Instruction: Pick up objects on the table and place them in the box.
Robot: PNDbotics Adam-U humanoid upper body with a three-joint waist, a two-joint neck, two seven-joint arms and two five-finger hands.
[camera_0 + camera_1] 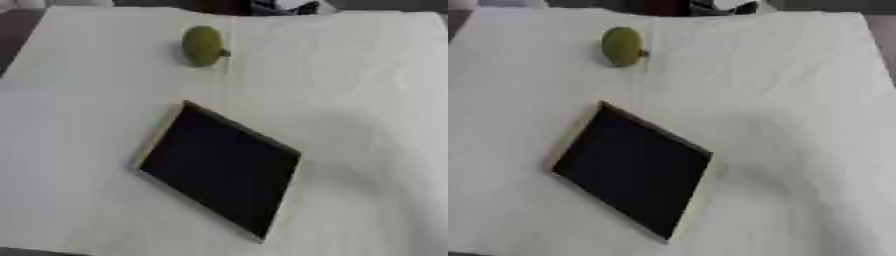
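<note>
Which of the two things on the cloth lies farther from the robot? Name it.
The green fruit, rounded with a small stem, near the far edge of the white cloth. The dark, flat-looking box sits nearer, mid-table.

One green pear-like fruit with a short stem lies on the worktop, which is covered by one white cloth. One box with a dark inside and pale rim sits there too.

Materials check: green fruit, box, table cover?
Green fruit: looks like matte plastic or real skin, can't tell; even yellow-green with a dark stem nub. Box: dark inside, pale tan edges suggest cardboard or thin wood. Table cover: white cloth, judging by its soft creases.
</note>
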